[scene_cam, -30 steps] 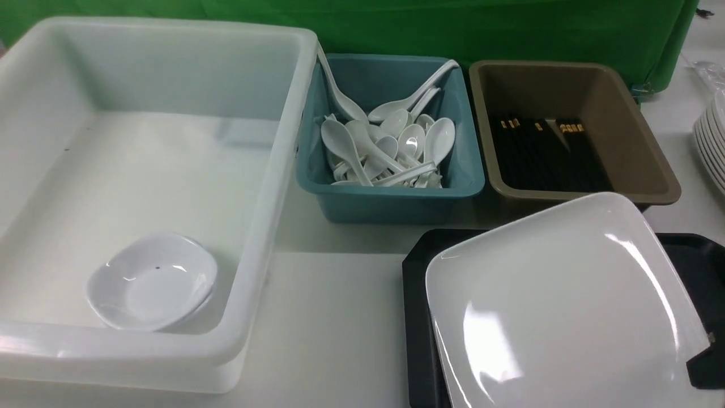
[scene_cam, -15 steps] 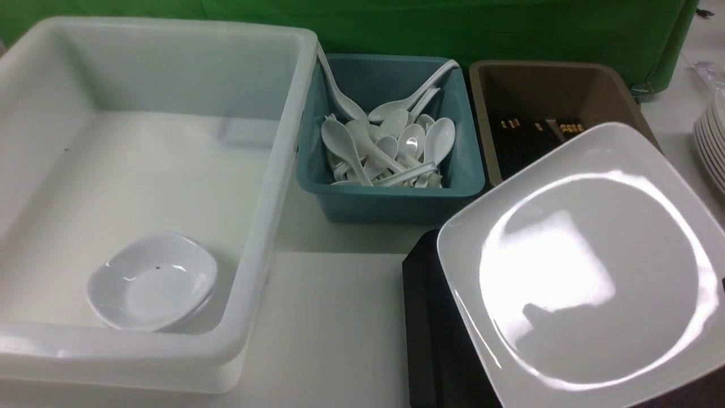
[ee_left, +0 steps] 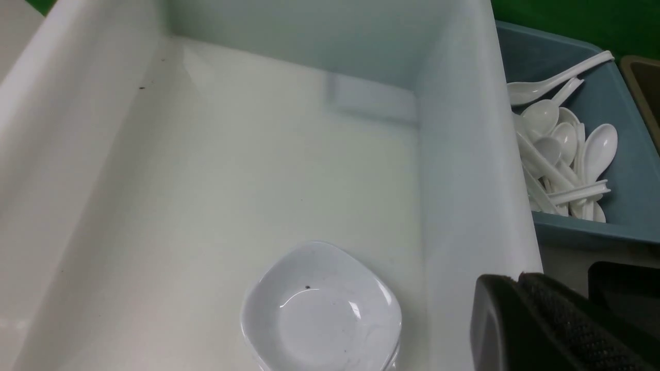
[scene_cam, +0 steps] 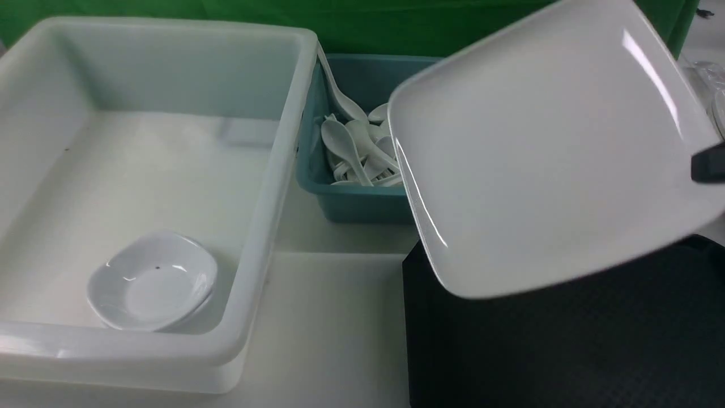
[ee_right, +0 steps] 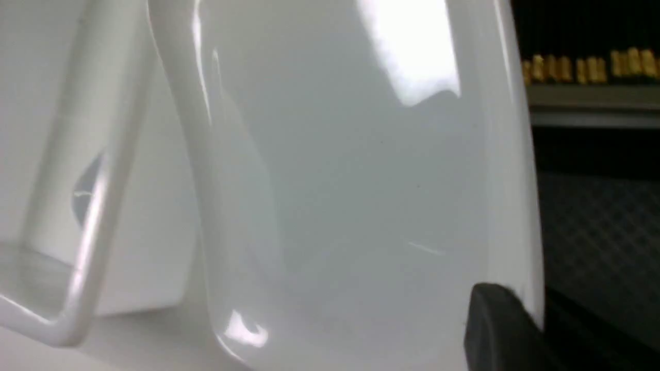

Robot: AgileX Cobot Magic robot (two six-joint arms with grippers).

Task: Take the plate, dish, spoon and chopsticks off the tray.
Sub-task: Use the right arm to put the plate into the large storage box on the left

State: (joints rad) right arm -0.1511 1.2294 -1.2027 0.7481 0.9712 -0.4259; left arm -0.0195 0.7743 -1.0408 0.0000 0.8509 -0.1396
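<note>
The large white plate hangs tilted in the air above the black tray, covering the back right of the scene. My right gripper is shut on the plate's rim; one dark finger shows at its right edge. A small white dish lies in the near corner of the big white tub. My left gripper is shut with nothing in it, held high above the table, out of the front view. Several white spoons lie in the teal bin. Gold-ended chopsticks lie in a bin behind the plate.
The teal bin stands between the tub and the raised plate, half covered by it. A green cloth hangs behind the bins. A strip of white table runs between tub and tray.
The right gripper has lifted the plate off the tray, up and to the left. It now covers the brown bin and part of the teal bin, and more tray surface shows.
</note>
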